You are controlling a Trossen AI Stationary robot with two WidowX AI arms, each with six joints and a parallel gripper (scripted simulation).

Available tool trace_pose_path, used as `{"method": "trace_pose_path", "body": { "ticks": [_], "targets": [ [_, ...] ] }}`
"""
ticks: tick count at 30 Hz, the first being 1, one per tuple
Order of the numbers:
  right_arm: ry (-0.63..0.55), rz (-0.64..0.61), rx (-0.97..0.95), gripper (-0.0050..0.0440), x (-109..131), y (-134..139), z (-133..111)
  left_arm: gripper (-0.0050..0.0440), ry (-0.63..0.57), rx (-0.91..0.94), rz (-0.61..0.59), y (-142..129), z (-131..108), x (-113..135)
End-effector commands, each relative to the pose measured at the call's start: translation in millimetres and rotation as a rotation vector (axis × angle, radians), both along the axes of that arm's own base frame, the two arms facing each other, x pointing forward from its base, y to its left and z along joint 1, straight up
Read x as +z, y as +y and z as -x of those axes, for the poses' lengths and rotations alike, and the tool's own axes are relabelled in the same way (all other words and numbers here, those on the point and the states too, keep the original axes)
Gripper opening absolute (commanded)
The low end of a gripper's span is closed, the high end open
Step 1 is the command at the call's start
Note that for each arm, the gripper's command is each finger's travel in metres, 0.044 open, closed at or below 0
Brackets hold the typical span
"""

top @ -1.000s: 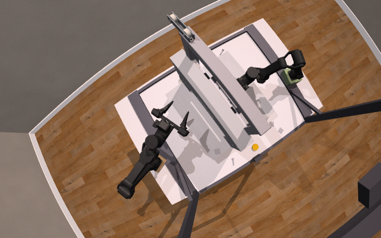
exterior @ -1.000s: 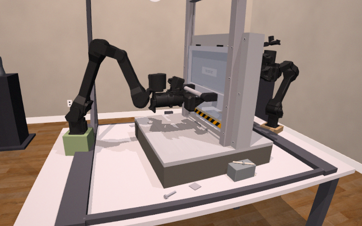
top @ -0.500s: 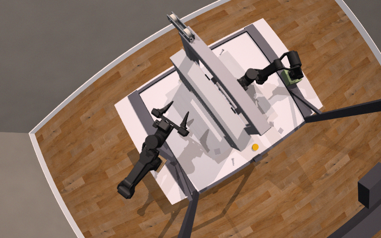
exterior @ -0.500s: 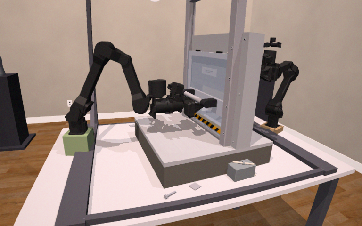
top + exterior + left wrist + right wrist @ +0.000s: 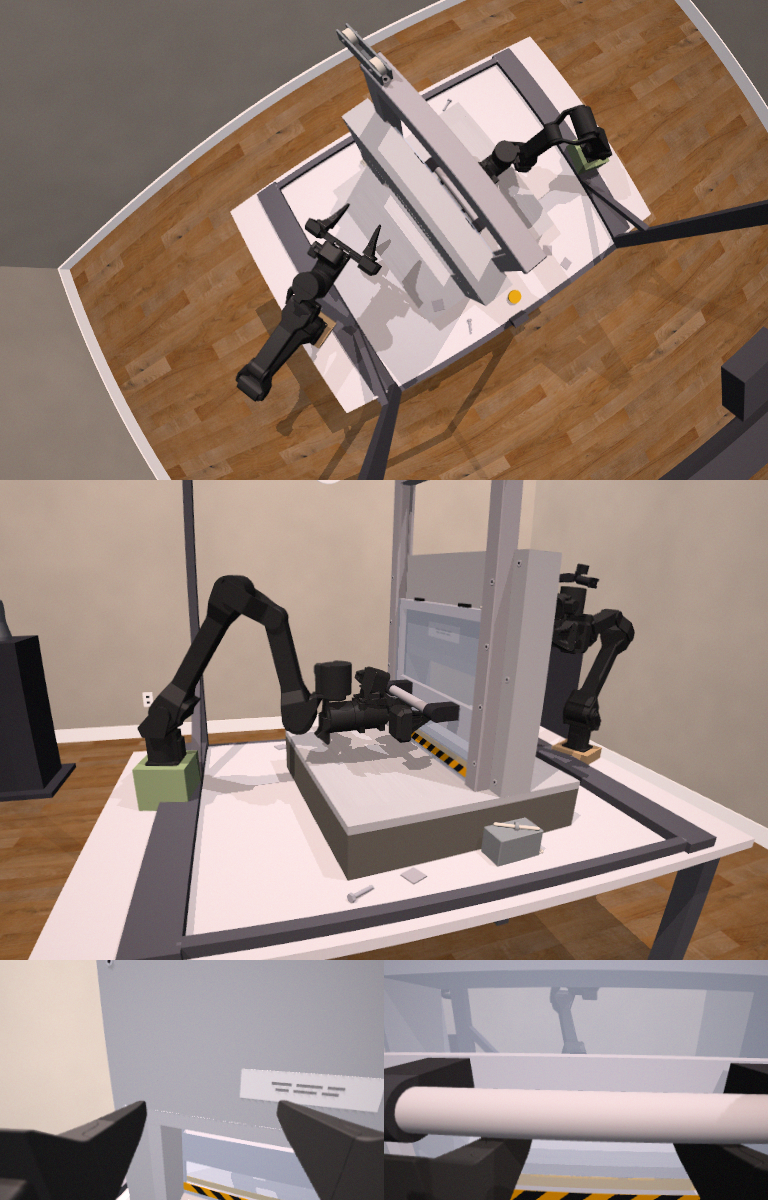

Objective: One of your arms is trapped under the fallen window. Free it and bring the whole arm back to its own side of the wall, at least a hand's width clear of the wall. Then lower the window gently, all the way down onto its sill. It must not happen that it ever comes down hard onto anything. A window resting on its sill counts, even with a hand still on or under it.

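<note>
The grey wall frame [image 5: 506,666] stands on a raised platform [image 5: 407,785]. Its window sash [image 5: 438,649] sits low, with its yellow-black striped bottom edge [image 5: 438,751] close to the sill; I cannot tell whether they touch. The white handle bar [image 5: 407,697] also shows across the right wrist view [image 5: 574,1115]. My right gripper [image 5: 419,717] is open, its fingers just under the bar, on the green-block side of the wall. My left gripper [image 5: 362,217] is open and empty, held high on the other side, well off the wall [image 5: 212,1115].
A grey block with a wooden stick [image 5: 512,839], a bolt [image 5: 359,894] and a small grey tile [image 5: 413,875] lie before the platform. An orange disc [image 5: 514,296] lies at the platform's end. Dark rails [image 5: 430,907] and posts [image 5: 192,615] border the table.
</note>
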State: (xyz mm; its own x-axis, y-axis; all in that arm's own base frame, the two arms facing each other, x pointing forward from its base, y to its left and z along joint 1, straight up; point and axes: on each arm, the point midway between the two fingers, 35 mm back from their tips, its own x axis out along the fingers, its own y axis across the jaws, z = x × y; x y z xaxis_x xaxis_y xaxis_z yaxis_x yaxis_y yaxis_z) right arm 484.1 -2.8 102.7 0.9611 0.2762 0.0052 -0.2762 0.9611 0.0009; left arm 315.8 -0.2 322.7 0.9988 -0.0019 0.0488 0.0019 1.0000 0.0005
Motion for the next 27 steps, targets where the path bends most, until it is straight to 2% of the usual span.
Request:
{"method": "trace_pose_path", "body": {
  "ticks": [1,5,6,22,27],
  "targets": [
    [-0.146,0.008,0.014,0.04,47,3,-6,0.04,-0.021,-0.003,0.002,-1,1,9],
    [-0.151,0.01,0.014,0.04,50,3,-5,0.04,-0.021,-0.003,0.002,-1,1,9],
    [-0.129,0.007,0.014,0.04,34,3,-7,0.04,-0.021,-0.003,0.002,-1,1,9],
    [-0.095,0.018,0.013,0.04,6,3,-5,0.04,-0.021,-0.003,0.002,-1,1,9],
    [-0.06,0.015,0.005,0.04,-12,2,0,0.04,-0.021,-0.003,0.002,-1,1,9]
  ]
}}
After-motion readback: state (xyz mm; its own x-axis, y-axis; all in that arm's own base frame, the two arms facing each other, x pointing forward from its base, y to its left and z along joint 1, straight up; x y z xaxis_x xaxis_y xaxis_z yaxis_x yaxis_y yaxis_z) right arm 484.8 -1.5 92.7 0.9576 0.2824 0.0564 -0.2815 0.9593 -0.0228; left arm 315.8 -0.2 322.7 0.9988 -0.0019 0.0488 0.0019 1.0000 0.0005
